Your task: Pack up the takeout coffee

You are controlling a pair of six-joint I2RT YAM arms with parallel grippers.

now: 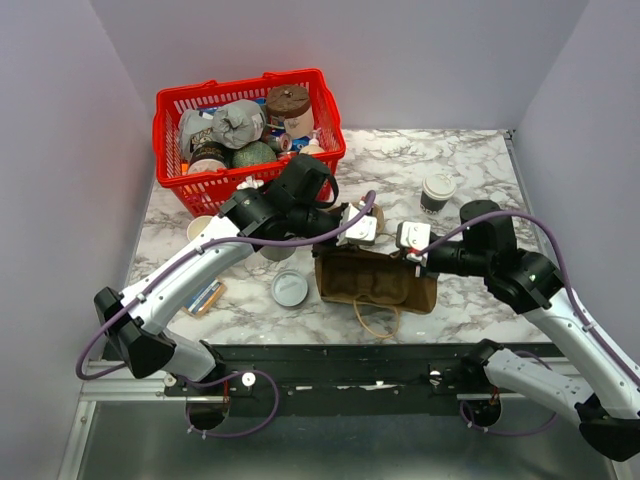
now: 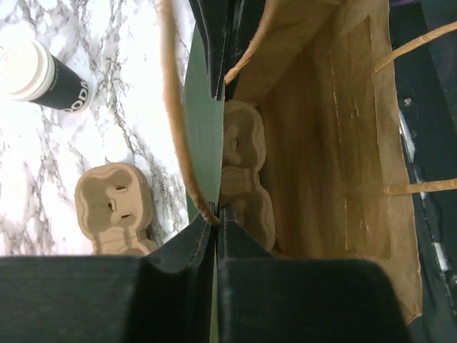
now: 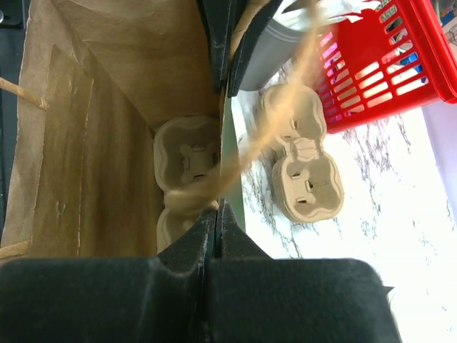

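**Both tools pinching the bag rim**

The left tool (image 2: 216,220) and right tool (image 3: 216,213) are each clamping fully closed on the rim of the brown bag (image 1: 375,282), which is resting on the tabletop (image 1: 470,165) with a carrier (image 2: 243,179) inside. The coffee (image 1: 437,192) is standing upright beyond the bag, apart from it.

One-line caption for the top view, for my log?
Left gripper and right gripper pinch the paper bag open; takeout coffee stands beyond, unpacked.
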